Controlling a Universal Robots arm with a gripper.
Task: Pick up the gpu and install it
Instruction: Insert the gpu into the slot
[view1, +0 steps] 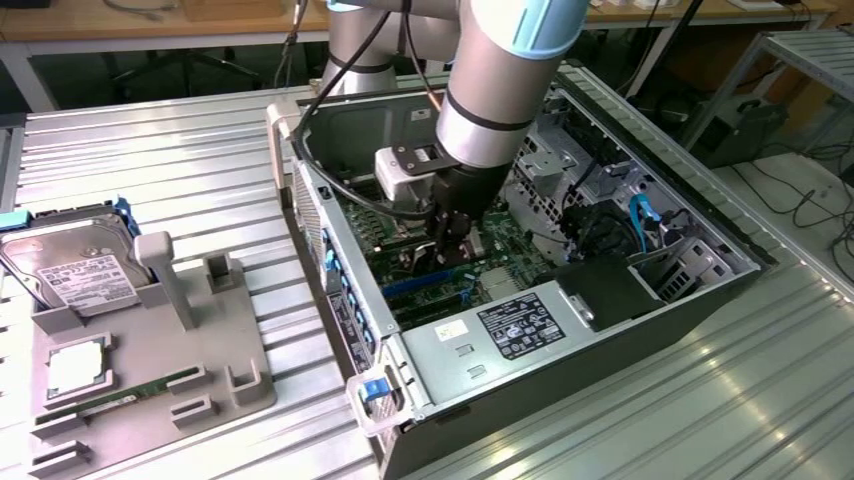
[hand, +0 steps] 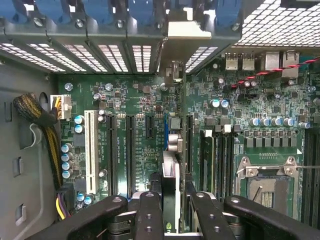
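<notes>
GPU held edge-on above the motherboard slots

Your jaws (hand: 170, 212) are partly closed, pinching the thin flat GPU card with its silver end bracket (hand: 171, 192) between the black fingers (hand: 149, 215); the card sits directly between them, inside the open black computer case (view1: 694, 290), just above the green motherboard (hand: 145, 105). Risk, as a judgement: if the card edge is offset from the black expansion slot (hand: 131, 150) beside it, pressing could bend contacts or twist the card in your grip.
</notes>
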